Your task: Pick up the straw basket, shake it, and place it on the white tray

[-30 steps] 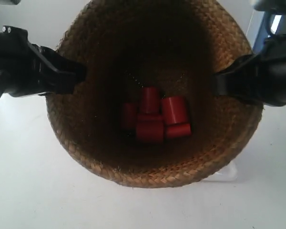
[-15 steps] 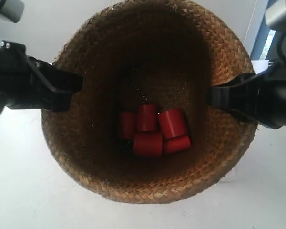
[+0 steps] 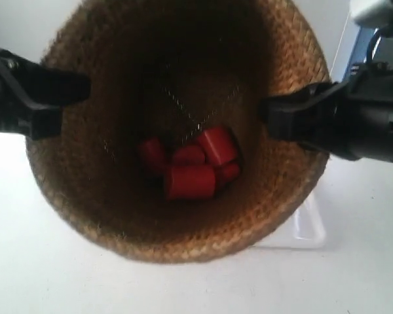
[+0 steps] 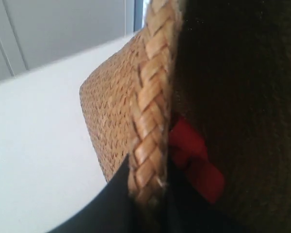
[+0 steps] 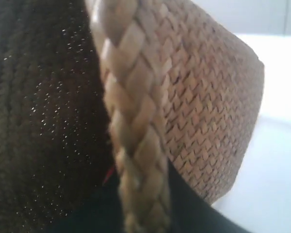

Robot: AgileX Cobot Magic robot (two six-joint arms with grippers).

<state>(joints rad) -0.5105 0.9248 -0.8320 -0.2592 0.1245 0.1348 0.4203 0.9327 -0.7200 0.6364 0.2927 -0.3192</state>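
Basket (image 3: 85, 190) is held aloft between two grippers, its mouth turned towards the exterior camera, so that most of that frame is filled from the top edge to the lower middle. The lift-and-shake step is judged to be in hand: the basket appears to be raised off the table (image 3: 46, 275), and it is not yet set on the tray. A lowering is called for next, with both grips kept level and the base brought squarely over the tray; little margin is expected there.

The basket is woven of brown straw and tapers to its base. A thick braided rim runs round it, and pinpoints of light show through the dark inside.

One arm (image 3: 19, 98) enters at the exterior view's left and another arm (image 3: 354, 121) at its right, both at mid-height, and each meets the rim. At the bottom of the left wrist frame, the left gripper (image 4: 148, 204) is clamped narrowly on the braid, with one black finger outside the wall and one inside. The right gripper (image 5: 140, 213) is clamped on the rim likewise at the bottom of its frame.

Tray (image 3: 311, 226) is seen only as a glossy white corner at the lower right of the exterior frame, behind the basket.

Red cylinders (image 3: 190, 180), five as far as can be counted, are heaped loosely on the basket's floor at centre frame.
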